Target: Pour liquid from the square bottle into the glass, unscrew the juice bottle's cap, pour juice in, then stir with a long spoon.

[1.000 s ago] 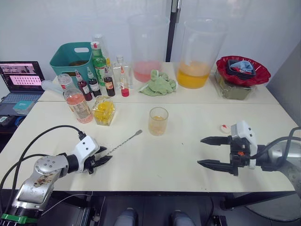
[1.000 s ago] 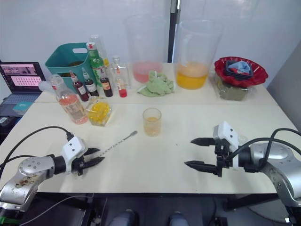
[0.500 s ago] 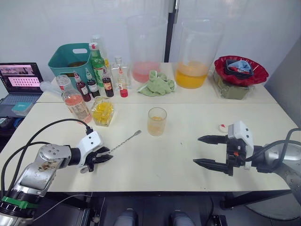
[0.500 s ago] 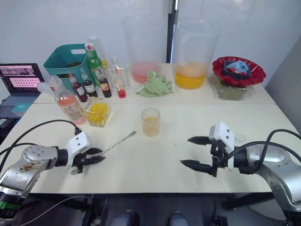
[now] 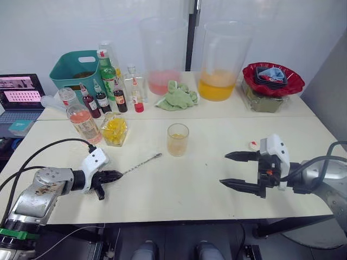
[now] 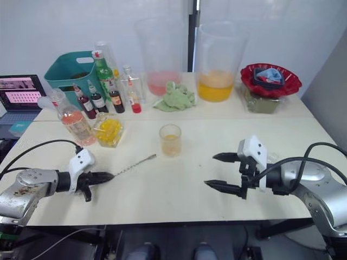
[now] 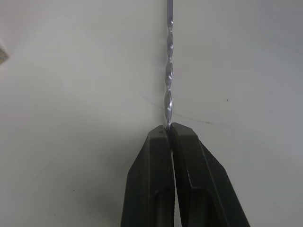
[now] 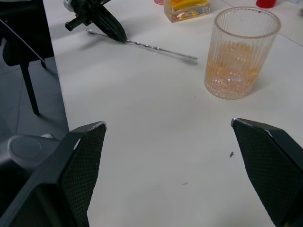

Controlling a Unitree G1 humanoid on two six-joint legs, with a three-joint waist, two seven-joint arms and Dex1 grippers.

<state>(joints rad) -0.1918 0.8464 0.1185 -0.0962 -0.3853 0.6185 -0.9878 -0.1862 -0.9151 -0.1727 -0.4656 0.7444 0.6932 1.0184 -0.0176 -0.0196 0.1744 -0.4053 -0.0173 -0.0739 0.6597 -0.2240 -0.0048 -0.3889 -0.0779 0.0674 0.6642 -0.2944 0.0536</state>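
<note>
The long spoon (image 5: 142,164) lies flat on the white table (image 5: 179,189), its thin end pointing toward the glass (image 5: 178,139). My left gripper (image 5: 112,176) is shut on its twisted shaft (image 7: 168,80) close to the bowl end, low over the table. The ribbed glass (image 8: 239,56) holds a little orange liquid. The square bottle (image 5: 115,129) with yellow contents and the juice bottle (image 5: 81,116) stand at the left. A small white cap (image 5: 253,144) rests by my right gripper (image 5: 223,168), which hovers open and empty to the right of the glass.
Along the back stand two huge clear pitchers (image 5: 222,59), a teal basket (image 5: 73,67), a tall green bottle (image 5: 104,70), small dark bottles (image 5: 100,100), a green cloth (image 5: 176,96) and a red bowl (image 5: 272,78). A laptop (image 5: 19,92) sits at far left.
My left gripper's fingers have come together on the spoon's shaft. The spoon still lies on the table. The right gripper has stayed open in the same place.
</note>
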